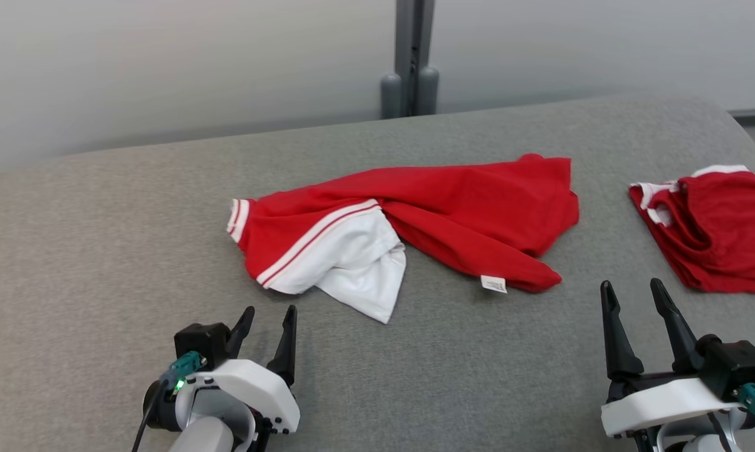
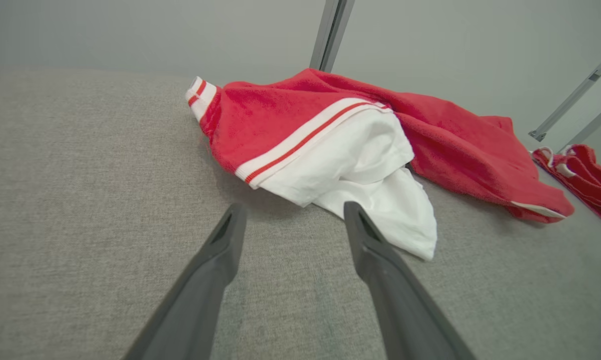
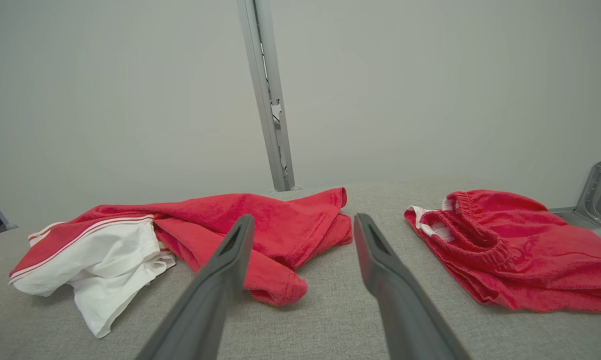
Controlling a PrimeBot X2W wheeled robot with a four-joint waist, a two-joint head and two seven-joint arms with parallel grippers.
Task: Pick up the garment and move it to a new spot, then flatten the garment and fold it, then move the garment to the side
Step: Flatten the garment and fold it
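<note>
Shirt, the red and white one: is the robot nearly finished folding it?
Not started yet. Done: nothing; the shirt lies crumpled on the grey table. In hand: nothing; the left gripper and right gripper are open and empty, short of it. Left: picking it up, moving it, flattening, folding, and setting it aside.

The garment (image 1: 415, 213) lies central on the table (image 1: 101, 263), the shorts (image 1: 720, 235) to its right.
</note>
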